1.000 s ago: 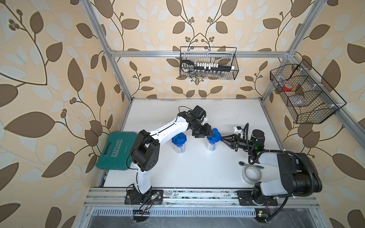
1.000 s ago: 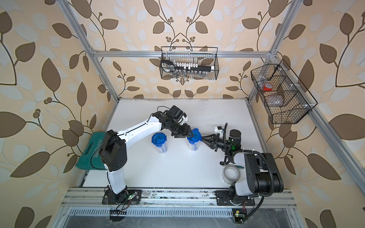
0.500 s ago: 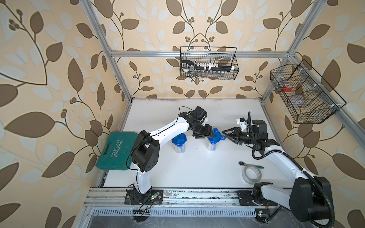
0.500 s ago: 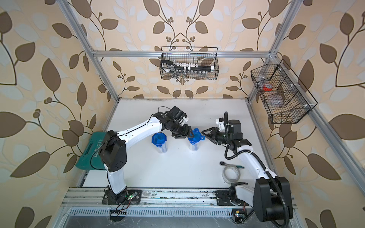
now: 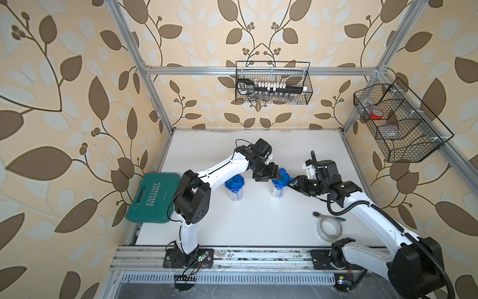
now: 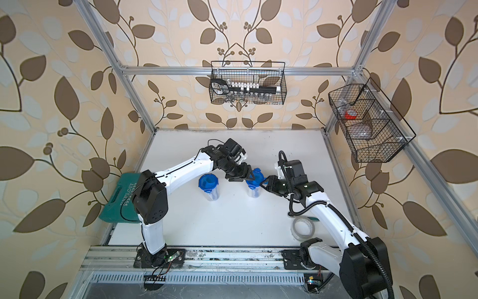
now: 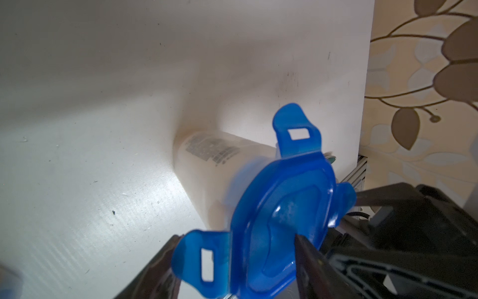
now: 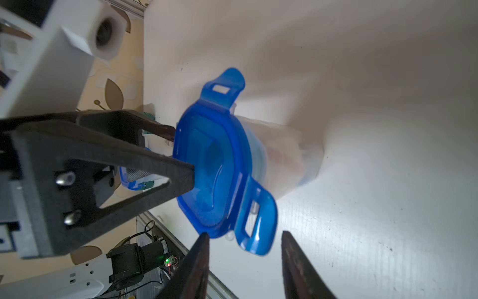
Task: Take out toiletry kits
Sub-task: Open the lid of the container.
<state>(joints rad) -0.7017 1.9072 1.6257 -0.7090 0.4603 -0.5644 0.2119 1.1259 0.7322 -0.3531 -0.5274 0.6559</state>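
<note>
Since a second ago the right arm has risen from its folded crouch and stretched out, keeping the right claw (image 8: pixel 245 240) at the farther jar (image 5: pixel 276 192), the one well away from the green case (image 5: pixel 155 196). The left arm has hardly stirred.

That jar stands upright on the desk (image 5: pixel 245 227), long axis vertical, blue lid (image 7: pixel 282 214) facing up. The nearer jar (image 5: pixel 234 194) stands between it and the case.

The toiletry kits (image 8: pixel 279 160) are shut inside the jars. Through the farther jar's cloudy wall they show only as a pinkish smear, so they probably stand on end along its axis.

The left claw (image 5: pixel 267 178) sits over the lid, one finger in its recess and the other outside the rim on the case side. Whether it pinches the rim or merely straddles it, I cannot tell. The right claw is released, fingers apart and empty, with a lid tab (image 8: pixel 256 220) just ahead of the gap, on the side away from the case.

Freeing the lid looks like the step in hand. Done well, the left claw steadies the jar from above while the right hooks that tab and flips it outward. The push should be gentle so the tall jar does not tip, and the lid should then lift straight up along the axis.
</note>
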